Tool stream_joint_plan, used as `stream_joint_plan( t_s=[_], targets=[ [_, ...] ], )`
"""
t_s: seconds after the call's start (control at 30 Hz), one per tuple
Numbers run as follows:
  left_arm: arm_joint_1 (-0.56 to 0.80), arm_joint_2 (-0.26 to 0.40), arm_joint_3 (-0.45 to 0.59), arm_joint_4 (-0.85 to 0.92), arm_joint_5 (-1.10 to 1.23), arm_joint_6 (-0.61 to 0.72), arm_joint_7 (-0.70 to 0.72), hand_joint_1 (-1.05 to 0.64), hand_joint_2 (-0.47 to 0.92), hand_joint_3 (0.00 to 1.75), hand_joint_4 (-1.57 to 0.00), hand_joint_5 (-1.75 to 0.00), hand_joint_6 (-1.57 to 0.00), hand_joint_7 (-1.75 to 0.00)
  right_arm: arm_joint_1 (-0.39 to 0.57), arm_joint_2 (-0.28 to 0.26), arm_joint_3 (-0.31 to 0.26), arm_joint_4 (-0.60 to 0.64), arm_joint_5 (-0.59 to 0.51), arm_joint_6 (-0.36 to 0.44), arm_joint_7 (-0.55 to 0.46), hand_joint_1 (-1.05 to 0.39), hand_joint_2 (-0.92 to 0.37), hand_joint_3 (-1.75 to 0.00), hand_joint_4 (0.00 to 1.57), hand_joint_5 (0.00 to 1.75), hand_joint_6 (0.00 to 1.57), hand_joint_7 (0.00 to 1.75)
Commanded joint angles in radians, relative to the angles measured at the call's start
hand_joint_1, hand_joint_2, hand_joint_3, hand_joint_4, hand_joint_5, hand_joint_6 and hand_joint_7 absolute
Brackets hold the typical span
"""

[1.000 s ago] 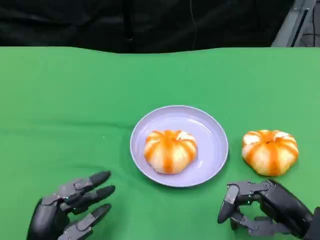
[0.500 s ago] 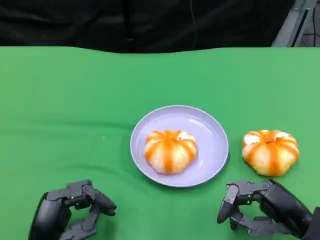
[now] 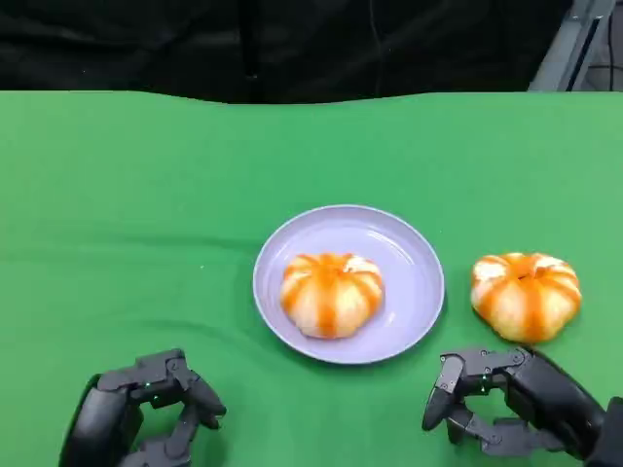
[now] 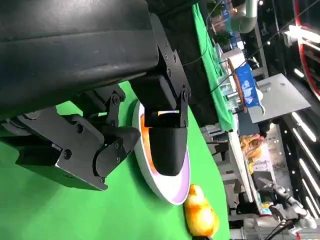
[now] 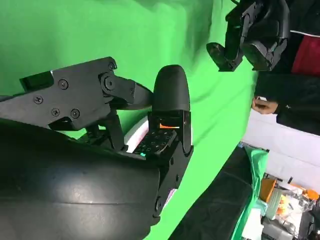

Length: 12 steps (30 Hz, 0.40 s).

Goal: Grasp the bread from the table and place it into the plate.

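Observation:
A lilac plate (image 3: pixel 409 243) sits mid-table, and one orange-striped bread (image 3: pixel 331 294) lies in it. A second striped bread (image 3: pixel 526 296) rests on the green cloth just right of the plate. My right hand (image 3: pixel 516 409) hovers just in front of this bread without touching it, its fingers curled in and holding nothing. At the front left, well clear of the plate, my left hand (image 3: pixel 141 409) has its fingers curled in on nothing. In the left wrist view, the plate (image 4: pixel 170 187) and the loose bread (image 4: pixel 200 215) lie beyond the curled left hand (image 4: pixel 100 125).
Green cloth (image 3: pixel 146 195) covers the table up to a dark back edge (image 3: pixel 292 95). In the right wrist view a person's hand (image 5: pixel 262 105) and dark sleeve show beyond the table, and my left hand (image 5: pixel 250 35) is across from my right hand (image 5: pixel 125 125).
My left hand's fingers, stretched out a second ago, have curled in. The right hand, the plate and both breads have stayed where they were.

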<state>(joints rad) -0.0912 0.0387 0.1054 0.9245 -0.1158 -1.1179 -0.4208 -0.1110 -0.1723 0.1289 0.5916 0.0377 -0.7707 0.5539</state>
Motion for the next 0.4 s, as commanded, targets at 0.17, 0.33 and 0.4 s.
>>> stream_joint_plan(
  t_s=[0.17,0.33,0.4],
  targets=[
    [0.014,0.028,-0.008,-0.009,0.002,-0.012,0.003,0.05,0.54,1.10,-0.81,-1.48,-0.89,-1.24,0.006,-0.008,-0.007,-0.011,0.005,-0.008,-0.010,-0.08,-0.83,-0.64,0.72,1.61,0.81,1.12],
    [0.013,0.024,-0.016,-0.003,-0.015,-0.014,-0.014,0.06,0.54,1.10,-0.81,-1.46,-0.90,-1.22,0.007,-0.011,-0.004,-0.012,0.000,-0.014,-0.015,-0.08,-0.83,-0.64,0.71,1.61,0.79,1.13],
    [0.018,0.026,-0.021,-0.010,-0.004,-0.016,-0.008,0.06,0.56,1.06,-0.82,-1.44,-0.91,-1.19,0.007,-0.009,-0.003,-0.008,0.000,-0.017,-0.014,-0.08,-0.83,-0.64,0.71,1.61,0.79,1.13]
  ],
)
